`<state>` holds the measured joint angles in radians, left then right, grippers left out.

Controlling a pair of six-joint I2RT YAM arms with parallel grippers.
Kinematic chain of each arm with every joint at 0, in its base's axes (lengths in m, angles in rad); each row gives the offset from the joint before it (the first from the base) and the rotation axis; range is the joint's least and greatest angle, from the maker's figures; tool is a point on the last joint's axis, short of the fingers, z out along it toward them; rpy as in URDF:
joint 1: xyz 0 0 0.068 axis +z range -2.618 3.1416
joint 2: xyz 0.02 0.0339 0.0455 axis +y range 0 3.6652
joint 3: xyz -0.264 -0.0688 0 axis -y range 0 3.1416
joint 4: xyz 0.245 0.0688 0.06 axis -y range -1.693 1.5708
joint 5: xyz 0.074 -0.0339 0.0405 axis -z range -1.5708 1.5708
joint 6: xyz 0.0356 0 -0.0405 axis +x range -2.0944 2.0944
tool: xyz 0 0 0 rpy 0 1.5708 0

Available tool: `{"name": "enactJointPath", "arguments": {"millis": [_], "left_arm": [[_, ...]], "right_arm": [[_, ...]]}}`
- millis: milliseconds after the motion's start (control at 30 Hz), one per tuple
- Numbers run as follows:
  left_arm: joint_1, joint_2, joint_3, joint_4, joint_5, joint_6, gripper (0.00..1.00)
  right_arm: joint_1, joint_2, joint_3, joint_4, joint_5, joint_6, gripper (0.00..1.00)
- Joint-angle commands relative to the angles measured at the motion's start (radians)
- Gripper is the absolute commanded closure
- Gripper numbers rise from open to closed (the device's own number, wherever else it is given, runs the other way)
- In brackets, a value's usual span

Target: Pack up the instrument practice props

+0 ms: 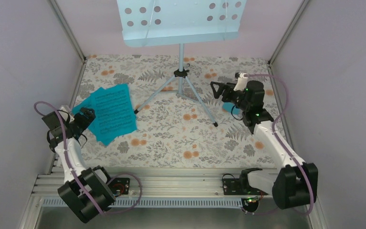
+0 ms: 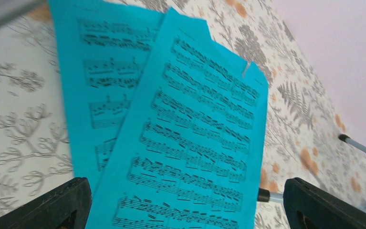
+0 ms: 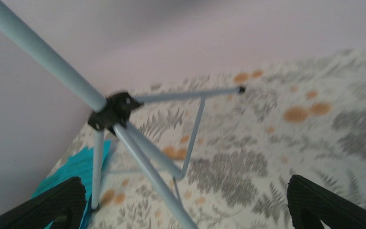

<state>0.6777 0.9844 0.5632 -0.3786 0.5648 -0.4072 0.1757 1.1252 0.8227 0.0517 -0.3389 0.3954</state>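
The pale blue music stand [image 1: 178,21] stands upright at the back centre on its tripod legs [image 1: 197,100]. Two turquoise sheet-music pages [image 1: 108,112] lie overlapped flat on the table at the left. My left gripper [image 1: 89,125] hovers at their near-left edge, open, and its wrist view shows the pages [image 2: 195,133] below and between the wide-apart fingers [image 2: 71,200]. My right gripper [image 1: 215,90] is open to the right of the stand and points at the tripod hub [image 3: 114,109]. A bit of blue, the metronome [image 1: 233,110], peeks out under the right wrist, mostly hidden.
The floral tablecloth [image 1: 171,138] covers the table. Pale walls close in on the left, back and right. A tripod foot [image 2: 266,195] rests just right of the pages. The aluminium rail [image 1: 171,183] with both arm bases runs along the near edge.
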Motion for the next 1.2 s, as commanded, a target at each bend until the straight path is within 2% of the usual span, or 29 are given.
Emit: {"name": "enactJointPath", "arguments": {"millis": [0, 167, 267, 400, 533, 667, 800, 900, 1167], "left_arm": [[-0.005, -0.08, 0.04, -0.051, -0.139, 0.017, 0.0], [-0.078, -0.073, 0.148, -0.075, -0.157, 0.053, 0.0], [-0.142, -0.05, 0.189, -0.023, -0.167, 0.027, 0.0], [-0.306, -0.001, 0.248, 0.073, -0.217, 0.035, 0.0], [-0.474, 0.156, 0.409, 0.069, -0.277, 0.144, 0.0], [-0.493, 0.206, 0.462, 0.149, -0.296, 0.187, 0.0], [-0.492, 0.218, 0.457, 0.243, -0.242, 0.228, 0.0], [-0.487, 0.228, 0.475, 0.212, -0.229, 0.274, 0.0], [-0.487, 0.136, 0.44, 0.213, -0.271, 0.333, 0.0]], "right_arm": [[0.002, 0.075, -0.064, 0.094, -0.176, 0.07, 0.0], [0.002, 0.177, -0.102, 0.142, -0.226, 0.053, 0.0], [0.001, 0.251, -0.117, 0.197, -0.309, 0.057, 0.0], [0.002, 0.355, -0.132, 0.262, -0.405, 0.059, 0.0], [0.006, 0.411, -0.131, 0.273, -0.424, 0.012, 0.0], [0.013, 0.446, -0.104, 0.244, -0.411, -0.048, 0.0], [0.03, 0.486, -0.064, 0.207, -0.412, -0.099, 0.0], [0.042, 0.495, -0.059, 0.219, -0.407, -0.098, 0.0], [0.136, 0.479, -0.069, 0.225, -0.421, -0.128, 0.0]]}}
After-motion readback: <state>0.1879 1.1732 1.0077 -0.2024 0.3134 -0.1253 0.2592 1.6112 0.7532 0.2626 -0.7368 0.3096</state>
